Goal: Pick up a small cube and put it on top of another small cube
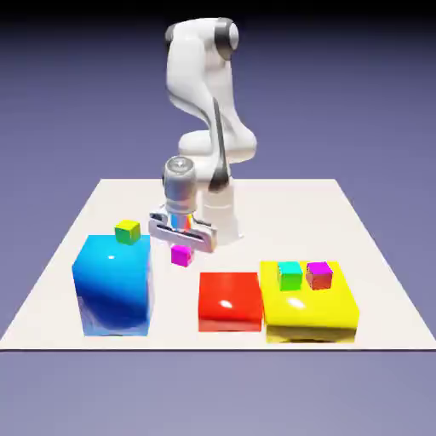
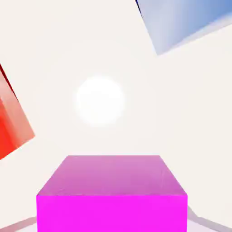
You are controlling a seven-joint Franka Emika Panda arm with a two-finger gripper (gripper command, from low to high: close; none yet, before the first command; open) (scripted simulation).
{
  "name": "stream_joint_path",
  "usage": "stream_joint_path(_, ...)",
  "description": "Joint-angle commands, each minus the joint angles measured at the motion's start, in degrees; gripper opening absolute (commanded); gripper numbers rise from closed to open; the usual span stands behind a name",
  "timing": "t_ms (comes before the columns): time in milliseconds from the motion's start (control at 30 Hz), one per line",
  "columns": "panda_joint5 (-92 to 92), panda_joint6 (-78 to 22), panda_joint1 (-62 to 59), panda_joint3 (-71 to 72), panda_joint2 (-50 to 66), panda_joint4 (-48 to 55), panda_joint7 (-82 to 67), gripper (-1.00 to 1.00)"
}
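- The white robot arm's claw (image 1: 180, 243) points down over the middle of the pale flat surface (image 1: 68, 247), closed on the tiny bright magenta-pink small cube (image 1: 180, 255).
- That small cube hangs in the claw's grip above the surface, between the big glossy blue block (image 1: 113, 285) on the exterior view's left and the flat red block (image 1: 229, 301) near the middle.
- In the hand view the small cube (image 2: 112, 195) fills the bottom between the fingers, with corners of the red block (image 2: 11, 127) and blue block (image 2: 186, 22) at the edges.
- A small yellow-green cube (image 1: 128, 232) sits on the far right corner of the blue block's top.
- On the wide yellow block (image 1: 308, 311), at the exterior view's right, a small green cube (image 1: 290, 276) and a magenta-topped small cube with dark reddish sides (image 1: 319, 275) stand just beside each other.
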Motion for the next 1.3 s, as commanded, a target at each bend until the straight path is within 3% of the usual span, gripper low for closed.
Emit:
stream_joint_path(0,0.84,-1.28,0.45,2.09,0.62,1.68,-2.43,-1.00)
stream_joint_path(633,17.06,-23.35,8.12,41.53,11.24,33.65,-48.04,-1.00)
stream_joint_path(1267,16.33,-21.95,18.66,41.37,10.01,33.37,-46.30,-1.00)
